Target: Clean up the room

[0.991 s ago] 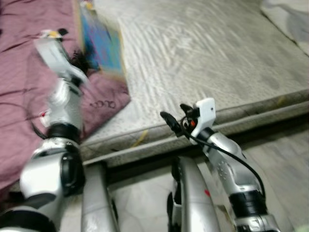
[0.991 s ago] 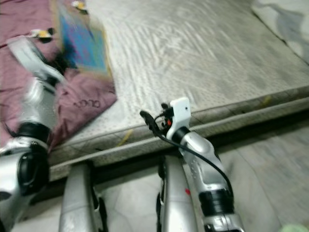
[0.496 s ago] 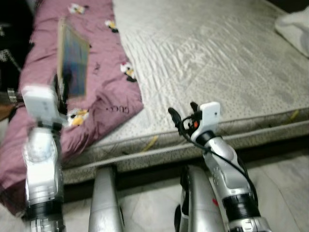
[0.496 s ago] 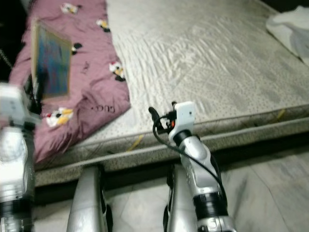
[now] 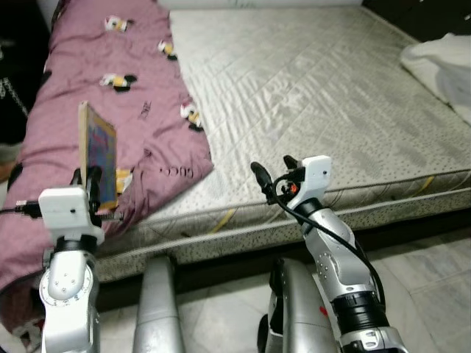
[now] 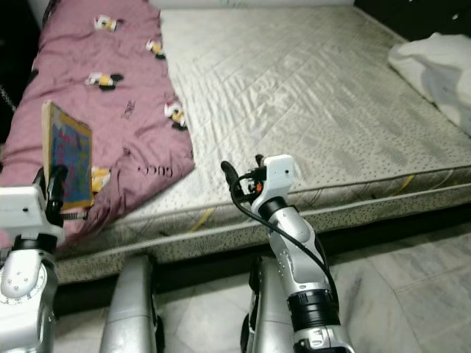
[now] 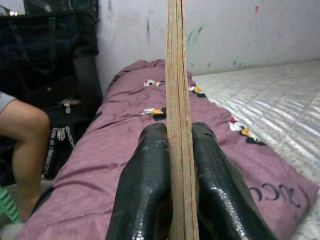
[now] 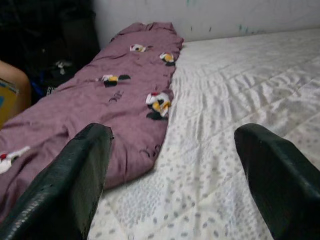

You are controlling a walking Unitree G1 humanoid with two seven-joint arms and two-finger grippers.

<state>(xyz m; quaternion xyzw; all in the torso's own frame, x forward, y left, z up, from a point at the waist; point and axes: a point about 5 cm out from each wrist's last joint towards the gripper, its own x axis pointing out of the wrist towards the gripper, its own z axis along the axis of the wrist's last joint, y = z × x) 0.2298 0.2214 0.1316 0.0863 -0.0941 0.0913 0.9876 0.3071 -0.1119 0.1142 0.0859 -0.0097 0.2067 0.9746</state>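
My left gripper (image 5: 82, 193) is shut on a thin colourful picture book (image 5: 98, 152), held upright and edge-on over the left side of the bed; in the left wrist view the book's edge (image 7: 176, 100) stands between the two black fingers (image 7: 145, 190). A purple blanket (image 5: 110, 110) with cartoon prints lies along the left of the grey mattress (image 5: 309, 95). My right gripper (image 5: 269, 170) hovers open above the mattress's front edge, with nothing between its wide-apart fingers (image 8: 75, 175).
A white bundle of cloth (image 5: 441, 66) lies at the bed's far right. A person's bare leg (image 7: 27, 140) and a black bag (image 7: 50, 45) are beside the bed on the left. Marble floor (image 5: 427, 272) runs in front of the bed.
The camera has shifted and steadied. My left arm has swung the book outward to the left and lowered it, away from the mattress. The right gripper stays open near the front edge.
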